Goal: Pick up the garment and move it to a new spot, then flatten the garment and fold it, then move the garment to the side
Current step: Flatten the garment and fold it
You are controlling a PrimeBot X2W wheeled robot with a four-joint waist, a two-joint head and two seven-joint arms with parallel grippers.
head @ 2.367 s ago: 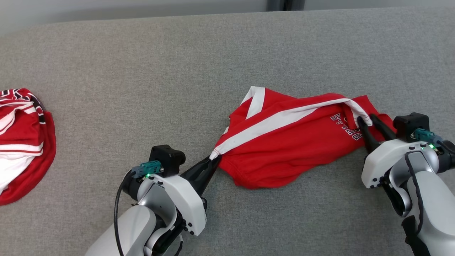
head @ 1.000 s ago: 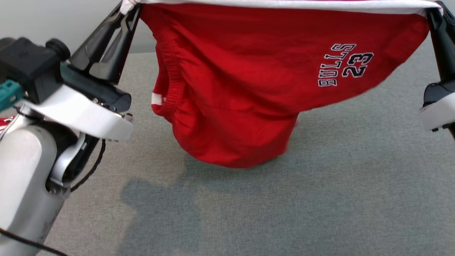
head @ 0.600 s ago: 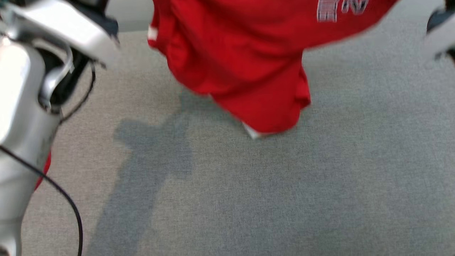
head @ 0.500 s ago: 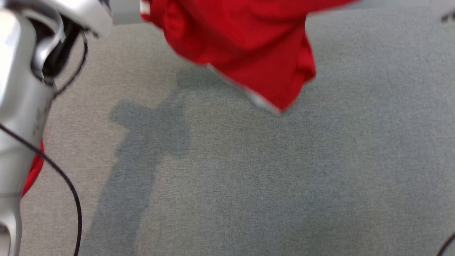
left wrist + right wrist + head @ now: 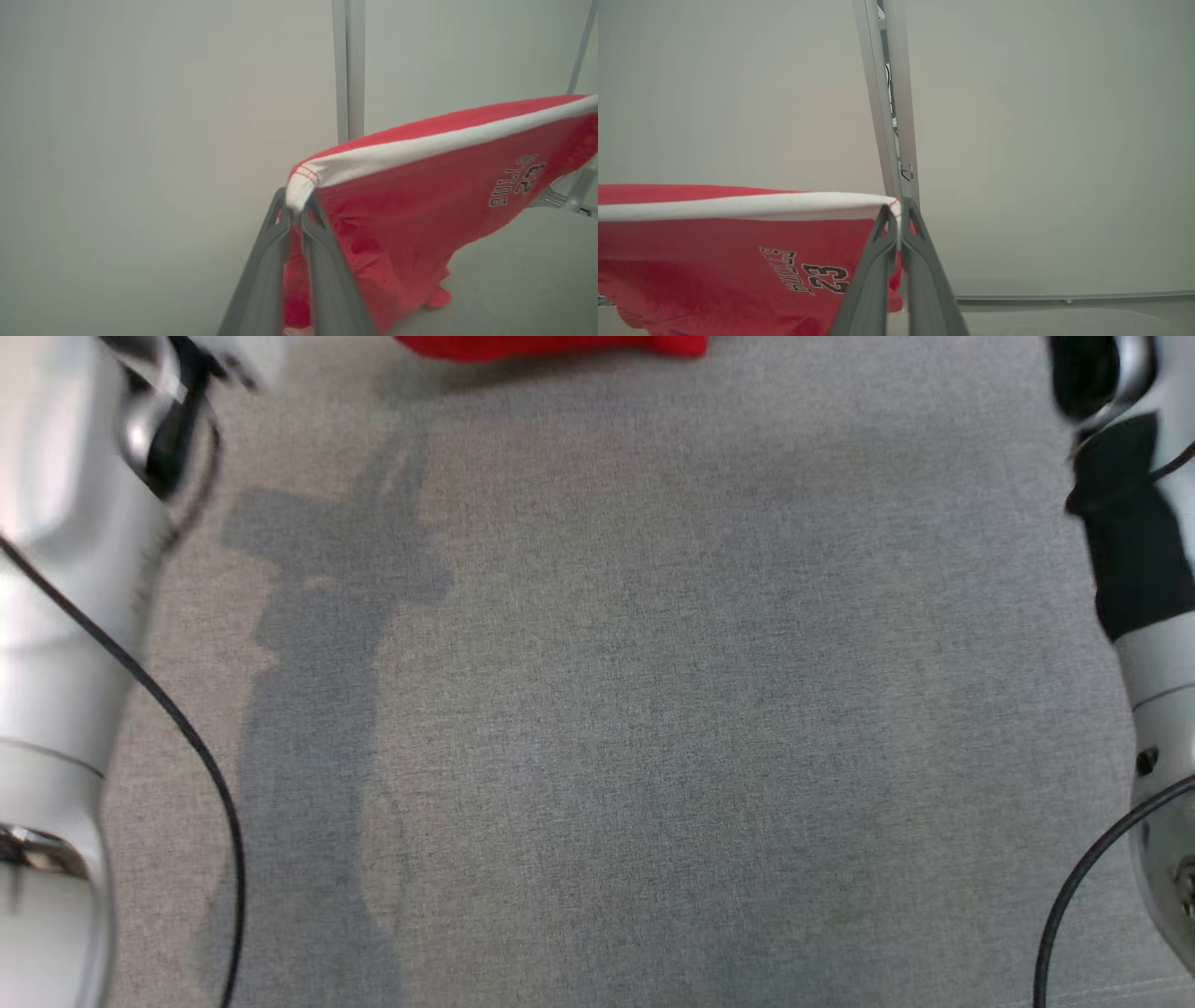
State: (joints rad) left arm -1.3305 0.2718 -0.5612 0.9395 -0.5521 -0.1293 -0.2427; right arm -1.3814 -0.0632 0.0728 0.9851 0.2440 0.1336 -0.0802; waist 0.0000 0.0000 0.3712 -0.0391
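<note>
The garment (image 5: 420,196) is a pair of red shorts with a white hem band and "BULLS 23" lettering, stretched in the air between both grippers. My left gripper (image 5: 294,210) is shut on one white-banded corner. My right gripper (image 5: 897,211) is shut on the opposite corner of the garment (image 5: 738,261). The cloth hangs down from the taut white edge. In the head view just the bottom fold of the garment (image 5: 551,345) peeks in at the top edge, above the grey table (image 5: 653,709).
Both pale forearms flank the head view, the left arm (image 5: 56,616) and the right arm (image 5: 1148,616), with black cables trailing. A plain wall with a vertical metal post (image 5: 348,70) stands behind the table.
The garment has been lifted off the table and raised high between both grippers, spread taut. The head view has tilted down, so the cloth has slid to the picture's top edge.
</note>
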